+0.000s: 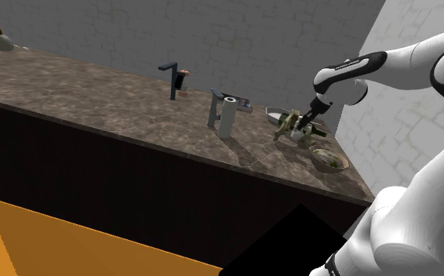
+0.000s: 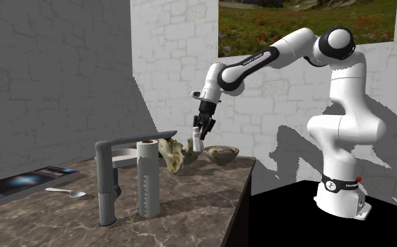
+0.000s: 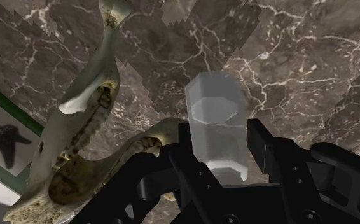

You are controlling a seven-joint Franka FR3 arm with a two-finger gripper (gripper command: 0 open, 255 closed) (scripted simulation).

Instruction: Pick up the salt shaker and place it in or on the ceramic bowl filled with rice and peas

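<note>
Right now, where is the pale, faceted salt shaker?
The shaker is clasped between the black gripper's fingers, beside a yellowish jawbone over the marbled brown counter; in the second exterior view, just left of the bowl.

The brown marbled counter point(image 2: 197, 203) carries a grey bent post point(image 2: 106, 186) with a pale roll point(image 2: 148, 179) standing upright just beside it. Behind them, near the counter's end, lies a yellowed jawbone point(image 3: 83, 121) with its teeth showing. A book point(image 2: 25, 184) lies flat toward the second exterior view's left, with a spoon point(image 2: 67, 191) beside it. In the shoulder view a dark bent post point(image 1: 171, 78) stands farther along the counter. A pale bird-like figure point(image 1: 1, 39) sits at the far left end. A landscape picture point(image 2: 302, 17) hangs on the white wall.
</note>
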